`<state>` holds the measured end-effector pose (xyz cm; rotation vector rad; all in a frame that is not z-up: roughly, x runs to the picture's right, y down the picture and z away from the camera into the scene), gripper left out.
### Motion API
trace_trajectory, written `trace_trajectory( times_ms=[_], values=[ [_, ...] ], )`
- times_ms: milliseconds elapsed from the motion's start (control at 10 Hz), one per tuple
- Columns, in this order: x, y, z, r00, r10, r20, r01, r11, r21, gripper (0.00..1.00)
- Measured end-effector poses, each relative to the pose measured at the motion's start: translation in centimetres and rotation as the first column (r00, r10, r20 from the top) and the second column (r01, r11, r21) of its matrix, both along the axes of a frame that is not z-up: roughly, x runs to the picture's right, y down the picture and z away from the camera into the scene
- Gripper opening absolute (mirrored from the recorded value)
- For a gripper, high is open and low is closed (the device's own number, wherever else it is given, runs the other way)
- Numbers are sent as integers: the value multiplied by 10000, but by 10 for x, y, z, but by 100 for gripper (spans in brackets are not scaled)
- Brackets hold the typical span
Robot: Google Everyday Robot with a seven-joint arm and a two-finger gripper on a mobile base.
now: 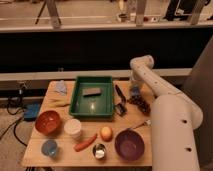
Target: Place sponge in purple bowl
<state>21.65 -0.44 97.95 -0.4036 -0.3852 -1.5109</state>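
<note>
The sponge (91, 91) is a small dull rectangular block lying in the green tray (80, 107) at the back middle of the table. The purple bowl (129, 145) stands empty at the front right corner. My gripper (134, 92) hangs from the white arm (142, 65) over the right side of the table, right of the tray and just above a bunch of dark grapes (140, 104). It is well apart from the sponge and far behind the bowl.
On the wooden table (35, 145): an orange bowl (48, 122), white cup (73, 128), blue cup (49, 148), carrot (85, 143), orange fruit (105, 133), metal can (99, 151), blue cloth (60, 87) and black utensils (120, 93). My white body (175, 130) stands at the right edge.
</note>
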Motion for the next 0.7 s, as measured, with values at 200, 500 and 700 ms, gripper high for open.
trace_trajectory(
  times_ms=[200, 500, 700],
  values=[
    [-5, 1, -2, 9999, 28, 115, -28, 10000, 69, 8],
    [-4, 4, -15, 9999, 50, 140, -52, 9999, 114, 8],
    [-4, -2, -34, 9997, 65, 219, -69, 9998, 174, 8]
  ],
)
